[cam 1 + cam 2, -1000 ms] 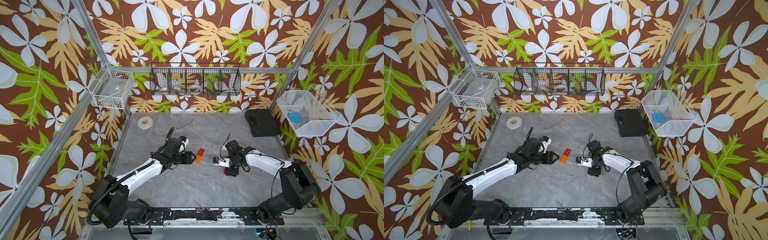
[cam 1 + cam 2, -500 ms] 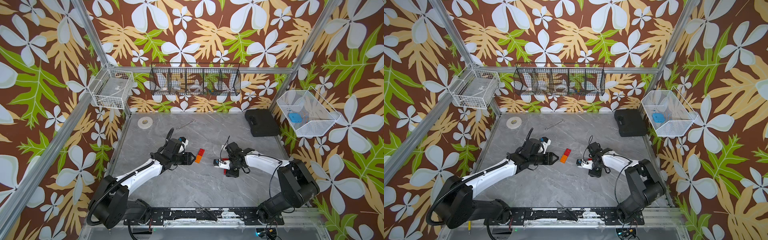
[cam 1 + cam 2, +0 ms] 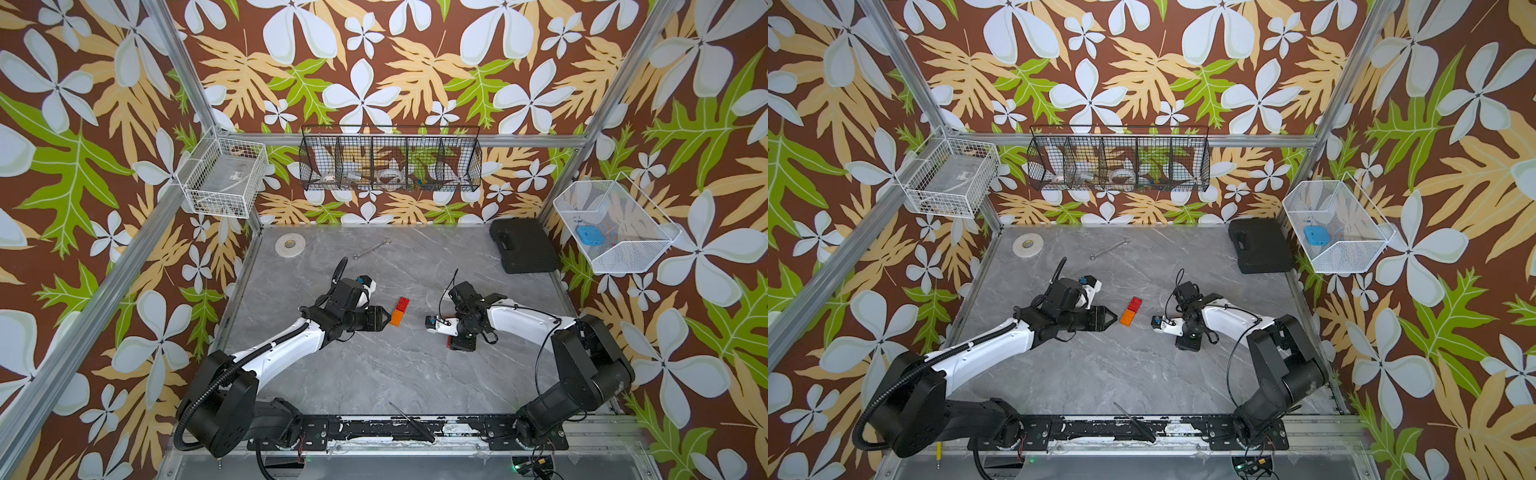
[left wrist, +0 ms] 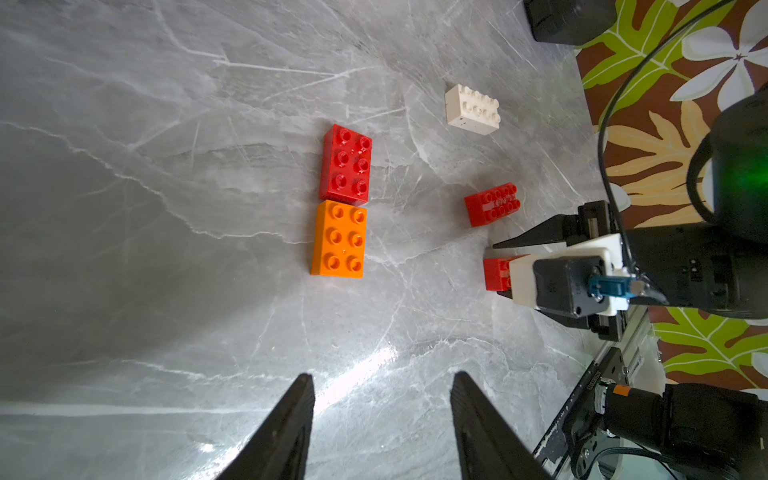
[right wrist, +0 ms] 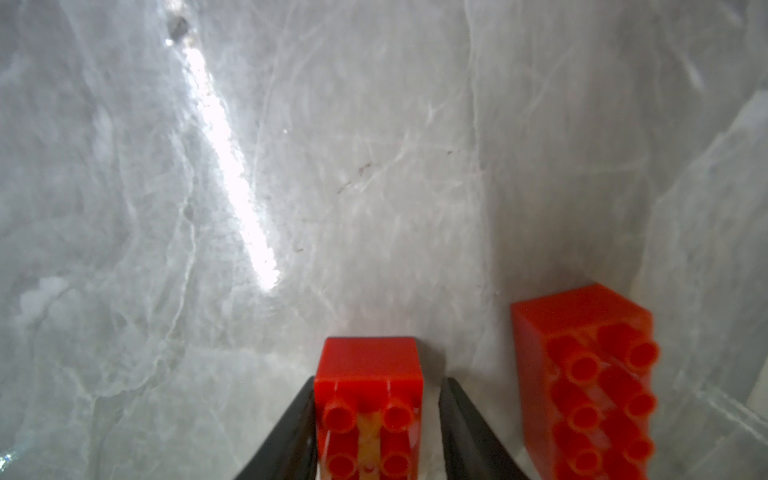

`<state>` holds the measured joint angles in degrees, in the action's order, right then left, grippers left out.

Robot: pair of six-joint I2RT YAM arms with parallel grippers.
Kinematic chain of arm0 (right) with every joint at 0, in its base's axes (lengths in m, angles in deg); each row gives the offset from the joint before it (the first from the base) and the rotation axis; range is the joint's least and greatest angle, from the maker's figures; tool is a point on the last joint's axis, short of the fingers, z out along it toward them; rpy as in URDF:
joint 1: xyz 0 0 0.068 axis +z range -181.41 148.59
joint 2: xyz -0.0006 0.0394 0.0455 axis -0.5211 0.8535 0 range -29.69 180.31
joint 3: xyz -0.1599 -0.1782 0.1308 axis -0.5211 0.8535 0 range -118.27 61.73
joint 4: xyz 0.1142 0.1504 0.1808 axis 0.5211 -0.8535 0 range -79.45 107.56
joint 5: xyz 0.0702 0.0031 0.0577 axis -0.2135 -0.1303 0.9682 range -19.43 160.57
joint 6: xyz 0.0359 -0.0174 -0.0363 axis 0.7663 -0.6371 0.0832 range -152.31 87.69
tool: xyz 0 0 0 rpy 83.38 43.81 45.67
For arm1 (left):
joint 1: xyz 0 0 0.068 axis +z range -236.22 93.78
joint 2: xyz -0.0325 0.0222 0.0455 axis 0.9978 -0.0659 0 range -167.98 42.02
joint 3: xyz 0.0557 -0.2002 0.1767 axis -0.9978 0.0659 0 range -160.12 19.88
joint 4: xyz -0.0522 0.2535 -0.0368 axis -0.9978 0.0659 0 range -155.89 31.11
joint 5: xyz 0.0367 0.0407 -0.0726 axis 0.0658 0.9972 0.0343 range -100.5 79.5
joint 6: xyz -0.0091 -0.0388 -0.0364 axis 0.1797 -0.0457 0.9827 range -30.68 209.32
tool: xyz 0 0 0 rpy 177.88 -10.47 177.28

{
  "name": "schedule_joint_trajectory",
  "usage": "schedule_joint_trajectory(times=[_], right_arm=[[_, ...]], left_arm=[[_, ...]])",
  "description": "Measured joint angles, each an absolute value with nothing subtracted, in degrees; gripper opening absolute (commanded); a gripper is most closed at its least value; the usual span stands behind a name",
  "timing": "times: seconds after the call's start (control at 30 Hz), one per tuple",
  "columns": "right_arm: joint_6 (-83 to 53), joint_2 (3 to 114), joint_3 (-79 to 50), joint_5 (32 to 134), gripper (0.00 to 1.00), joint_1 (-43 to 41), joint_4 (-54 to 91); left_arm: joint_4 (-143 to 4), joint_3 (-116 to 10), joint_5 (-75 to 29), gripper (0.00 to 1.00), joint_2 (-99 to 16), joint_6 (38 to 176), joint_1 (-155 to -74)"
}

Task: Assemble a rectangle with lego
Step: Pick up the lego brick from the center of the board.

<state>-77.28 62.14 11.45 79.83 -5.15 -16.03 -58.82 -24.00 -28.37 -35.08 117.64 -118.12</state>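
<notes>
In a top view the left hand [image 3: 385, 318] sits at mid-frame, its tips just beside the orange brick [image 3: 397, 318]. That brick lies end to end with the flat red brick [image 3: 403, 302] on the grey worktop [image 3: 374, 374]. To the right of them the right hand [image 3: 460, 341] points down at the worktop, and its own body hides most of what lies under it.

From the left wrist we see the left hand's fingers [image 4: 291, 432] spread with nothing between them, so it is open. Orange and flat red touch, studs up; we judge these the first two pieces placed. The white brick [image 4: 471, 110] and a tipped red brick [image 4: 492, 205] lie apart from the pair and from each other.

From the right wrist the right hand's fingers [image 5: 295, 436] straddle the third red brick [image 5: 368, 357]. One finger touches it, while a sliver of worktop shows beside the other, so we cannot tell whether the grip is made. Three bricks are left to add.
</notes>
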Motion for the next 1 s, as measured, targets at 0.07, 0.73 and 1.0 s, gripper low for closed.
schedule_joint_trajectory(times=[0.07,0.73,1.0], right_arm=[[-77.28,62.14,11.36,79.87,0.45,-5.15,-16.33],[-76.03,62.38,10.51,81.21,0.45,-5.17,-17.3],[-76.03,62.38,10.29,80.86,0.41,-5.19,-17.62]], left_arm=[[-58.82,-24.0,-28.37,0.55,-35.32,117.64,-118.12],[-58.82,-24.0,-28.57,0.55,-36.43,117.62,-118.12],[-58.82,-24.0,-28.61,0.55,-36.78,117.62,-118.12]])
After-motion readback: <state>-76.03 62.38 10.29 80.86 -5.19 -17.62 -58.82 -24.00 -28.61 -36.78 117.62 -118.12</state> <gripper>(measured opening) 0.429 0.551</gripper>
